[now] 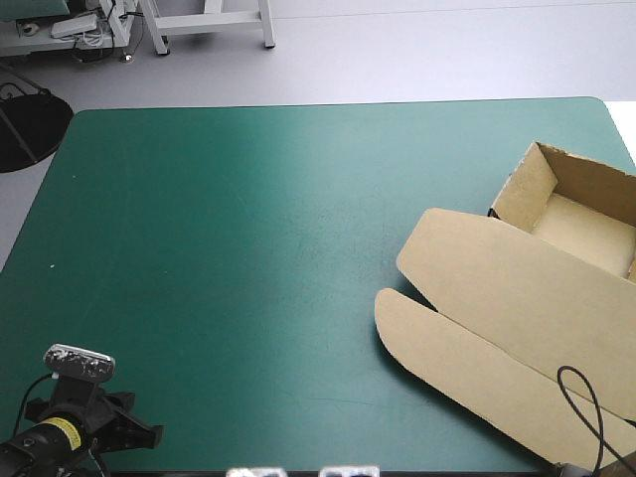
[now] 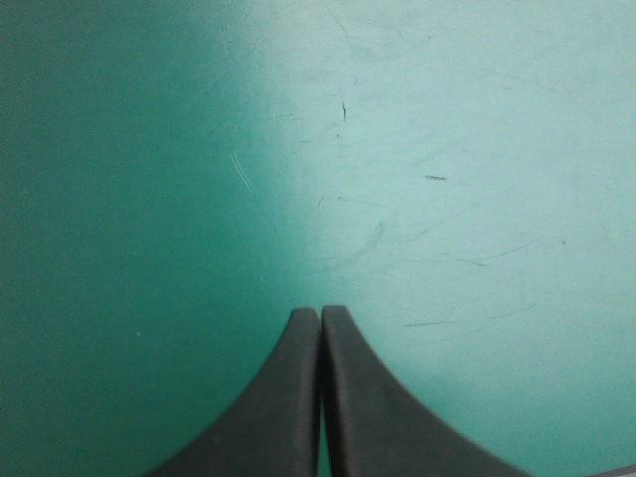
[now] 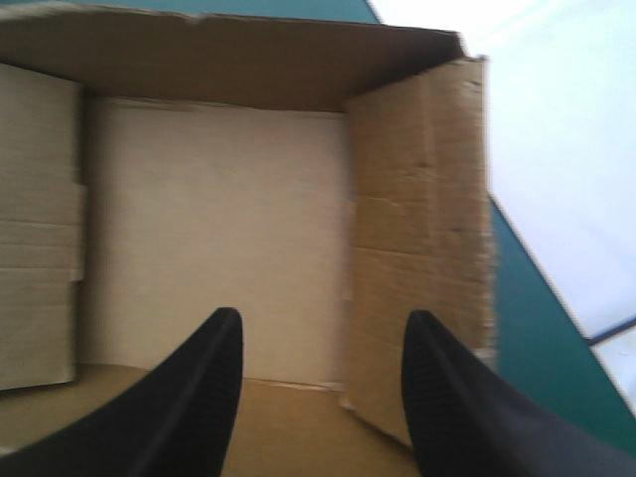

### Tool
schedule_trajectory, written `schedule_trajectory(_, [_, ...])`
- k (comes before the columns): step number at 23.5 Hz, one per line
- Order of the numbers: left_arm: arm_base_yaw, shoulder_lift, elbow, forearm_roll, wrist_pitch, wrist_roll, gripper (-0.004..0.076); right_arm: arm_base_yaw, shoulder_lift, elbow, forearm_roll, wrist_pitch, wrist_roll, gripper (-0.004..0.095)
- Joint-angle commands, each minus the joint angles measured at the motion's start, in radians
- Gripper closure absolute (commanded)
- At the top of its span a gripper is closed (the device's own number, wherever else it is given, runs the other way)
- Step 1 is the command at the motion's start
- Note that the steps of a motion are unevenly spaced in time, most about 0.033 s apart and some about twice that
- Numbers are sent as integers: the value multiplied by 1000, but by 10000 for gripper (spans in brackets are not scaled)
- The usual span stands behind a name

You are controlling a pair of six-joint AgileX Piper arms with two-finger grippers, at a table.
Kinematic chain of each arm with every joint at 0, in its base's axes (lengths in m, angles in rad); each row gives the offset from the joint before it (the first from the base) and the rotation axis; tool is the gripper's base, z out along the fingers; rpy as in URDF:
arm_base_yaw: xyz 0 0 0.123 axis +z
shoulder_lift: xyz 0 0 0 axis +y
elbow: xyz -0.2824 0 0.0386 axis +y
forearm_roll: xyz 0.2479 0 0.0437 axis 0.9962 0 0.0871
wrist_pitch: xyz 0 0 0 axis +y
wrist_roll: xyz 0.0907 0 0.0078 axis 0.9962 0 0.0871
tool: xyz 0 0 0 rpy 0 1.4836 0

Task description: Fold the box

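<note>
The brown box [image 1: 527, 189] sits at the table's right side as an open tray with its walls raised. Its lid [image 1: 517, 298] lies flat toward the near edge, ending in a rounded flap [image 1: 417, 338]. In the right wrist view my right gripper [image 3: 324, 318] is open above the lid's hinge, facing into the tray [image 3: 214, 229], with nothing between its fingers. It is out of sight in the high view. My left gripper [image 2: 320, 313] is shut and empty over bare cover at the near left corner [image 1: 134, 429], far from the box.
The teal-green cover [image 1: 248, 248] spreads left of the box. The table's right edge [image 3: 556, 298] runs close beside the tray's side wall [image 3: 417, 229]. The box's right part runs out of the high view.
</note>
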Motion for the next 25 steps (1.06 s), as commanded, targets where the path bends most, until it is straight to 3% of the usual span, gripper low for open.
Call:
schedule_trajectory(1, [-4,10,-1,8,-82,-6,733,11,-120,-21,201,5,-22,540])
schedule_trajectory(3, [-4,10,3,8,-84,-4,733,69,-213,16,199,5,-66,735])
schedule_trajectory(5, [-4,10,3,8,-84,-3,733,136,-304,84,195,5,-108,849])
schedule_trajectory(11, [-4,10,3,8,-84,-1,733,339,-539,378,195,5,-178,858])
schedule_trajectory(25, [-4,10,3,8,-84,0,733,350,-1012,955,183,-124,-278,860])
